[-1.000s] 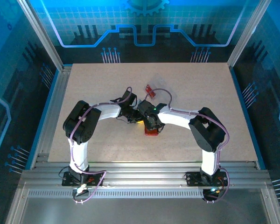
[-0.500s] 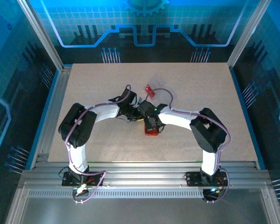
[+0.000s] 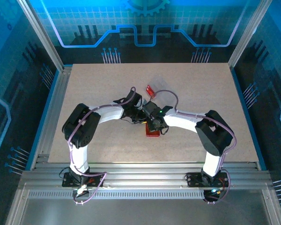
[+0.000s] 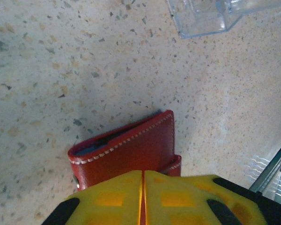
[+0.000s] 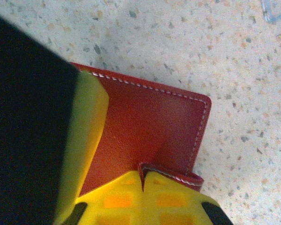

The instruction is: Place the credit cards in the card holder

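**Top view.** The left gripper and the right gripper meet nose to nose at the middle of the speckled table. Both are bent down over the card holder, a small red wallet lying flat. It sits just on the near side of the right gripper, which hides most of it, so its long axis cannot be told from here. Farther back, apart from the wallet, a small red credit card lies tilted.

**Left wrist view.** The left gripper's two yellow pads are pressed together with only a thin red sliver between them. They are clamped on the card holder's nearest edge. The wallet stretches away from the pads. Its white-stitched long edge runs from lower left to upper right, and one corner points up and right. A second red layer peeks out beneath on the right. Clear plastic packaging lies at the top right, apart from the wallet.

**Right wrist view.** The right gripper's yellow pads are closed on the clasp tab, at the lower right of the card holder. The cover lies flat. Its stitched long edge runs from upper left across to the right, and its short edge drops down the right side. The left gripper's black and yellow finger covers the wallet's left end.
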Action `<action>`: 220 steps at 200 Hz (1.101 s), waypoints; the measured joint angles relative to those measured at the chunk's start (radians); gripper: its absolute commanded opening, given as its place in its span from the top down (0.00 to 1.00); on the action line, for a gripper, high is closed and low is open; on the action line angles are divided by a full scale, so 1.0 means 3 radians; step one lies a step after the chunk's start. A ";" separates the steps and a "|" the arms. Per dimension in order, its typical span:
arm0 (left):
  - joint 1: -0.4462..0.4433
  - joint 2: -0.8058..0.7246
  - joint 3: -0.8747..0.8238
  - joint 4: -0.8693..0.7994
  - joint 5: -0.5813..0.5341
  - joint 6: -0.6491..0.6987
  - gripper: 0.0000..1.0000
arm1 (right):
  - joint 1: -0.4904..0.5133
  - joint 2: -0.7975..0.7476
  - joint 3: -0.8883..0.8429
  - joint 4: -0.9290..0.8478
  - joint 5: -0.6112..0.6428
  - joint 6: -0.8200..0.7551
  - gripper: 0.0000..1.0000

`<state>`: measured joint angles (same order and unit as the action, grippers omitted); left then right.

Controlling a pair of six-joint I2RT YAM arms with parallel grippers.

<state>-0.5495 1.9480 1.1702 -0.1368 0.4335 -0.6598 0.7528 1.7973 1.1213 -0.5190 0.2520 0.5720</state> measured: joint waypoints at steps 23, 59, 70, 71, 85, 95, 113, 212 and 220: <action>-0.0005 0.0121 -0.0006 0.0067 0.0006 -0.0064 0.91 | -0.0061 -0.0078 -0.0088 0.0071 -0.0132 -0.0010 1.00; -0.0005 0.0153 -0.0017 0.0122 0.0029 -0.0074 0.92 | -0.0139 -0.0151 -0.0187 0.0168 -0.0300 -0.0013 1.00; -0.0005 0.0154 -0.0025 0.0132 0.0029 -0.0072 0.92 | -0.0163 -0.0170 -0.0210 0.0195 -0.0348 -0.0013 1.00; -0.0005 0.0154 -0.0025 0.0134 0.0029 -0.0072 0.92 | -0.0164 -0.0172 -0.0211 0.0193 -0.0350 -0.0013 1.00; -0.0005 0.0154 -0.0043 0.0155 0.0025 -0.0066 0.92 | -0.0197 -0.0196 -0.0239 0.0237 -0.0413 -0.0011 1.00; -0.0005 0.0154 -0.0055 0.0175 0.0023 -0.0064 0.92 | -0.0229 -0.0224 -0.0272 0.0271 -0.0462 -0.0010 1.00; -0.0005 0.0153 -0.0074 0.0203 0.0019 -0.0061 0.92 | -0.0327 -0.0352 -0.0413 0.0376 -0.0562 0.0000 1.00; -0.0005 0.0149 -0.0244 0.0563 0.0086 -0.0100 0.92 | -0.0978 -0.1177 -0.1340 0.0825 -0.0839 0.0299 0.79; -0.0003 0.0149 -0.0261 0.0594 0.0099 -0.0109 0.92 | -0.0987 -0.1219 -0.1357 0.0801 -0.0777 0.0343 0.75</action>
<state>-0.5503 1.9926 1.0920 0.0414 0.4633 -0.6926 0.4568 1.4315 0.7143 -0.2787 0.0189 0.6750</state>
